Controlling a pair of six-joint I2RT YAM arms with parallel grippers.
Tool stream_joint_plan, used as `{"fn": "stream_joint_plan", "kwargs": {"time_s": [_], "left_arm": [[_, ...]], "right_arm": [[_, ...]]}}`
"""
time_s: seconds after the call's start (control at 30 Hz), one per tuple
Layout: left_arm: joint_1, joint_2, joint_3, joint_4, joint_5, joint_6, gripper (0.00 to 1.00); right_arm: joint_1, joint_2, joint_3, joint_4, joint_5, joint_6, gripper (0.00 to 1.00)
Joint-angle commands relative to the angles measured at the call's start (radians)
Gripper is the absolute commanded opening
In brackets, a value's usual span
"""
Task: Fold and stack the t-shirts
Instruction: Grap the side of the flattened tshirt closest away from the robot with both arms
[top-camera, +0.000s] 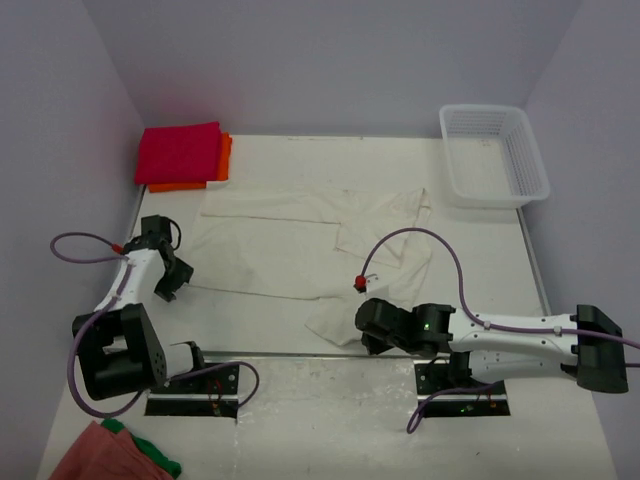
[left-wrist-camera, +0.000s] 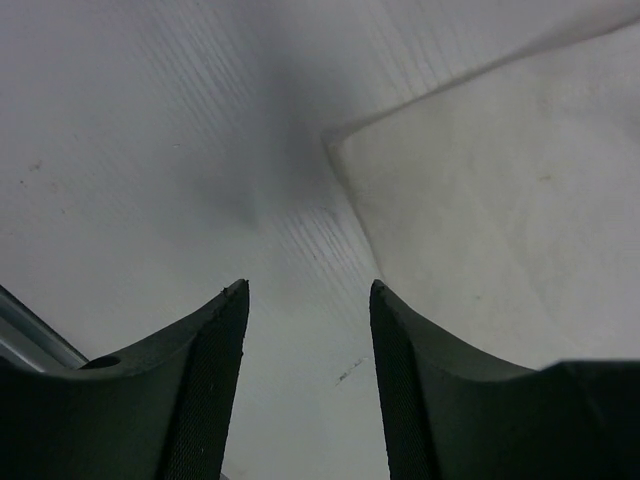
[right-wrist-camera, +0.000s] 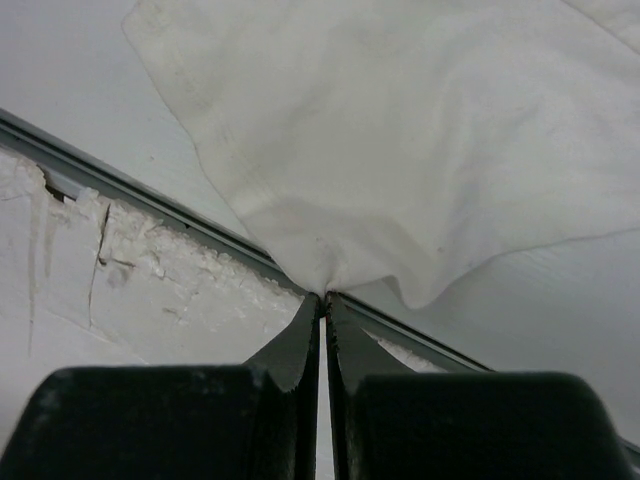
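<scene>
Right wrist view: my right claw (right-wrist-camera: 322, 302) is pinching the cream-white t-shirt (right-wrist-camera: 400, 120) by its edge, while my left claw (left-wrist-camera: 307, 292) is hovering spread apart over the worktop (left-wrist-camera: 150, 150).

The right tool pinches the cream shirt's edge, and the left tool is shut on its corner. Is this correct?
Not quite: the left wrist view shows the left tool open and empty near a corner of the cream shirt. The right tool does pinch the edge.
</scene>
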Motion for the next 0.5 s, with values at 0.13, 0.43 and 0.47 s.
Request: {"fn": "stream_joint_plan", "kwargs": {"time_s": [0.13,0.43,0.47], "left_arm": [[0.023,0.122,0.027,0.039,-0.001,0.026,0.46],[0.064,0.190,0.082,0.079,-0.012,0.065,0.45],[0.069,0.194,0.086,0.084,-0.002,0.065,0.45]], "right_arm": [[-0.001,-0.064,-0.020,0.045,-0.002,-0.023,0.00],[-0.001,-0.060,-0.031,0.050,-0.010,-0.012,0.00],[-0.001,-0.057,-0.031,0.048,-0.008,-0.011,0.00]]}}
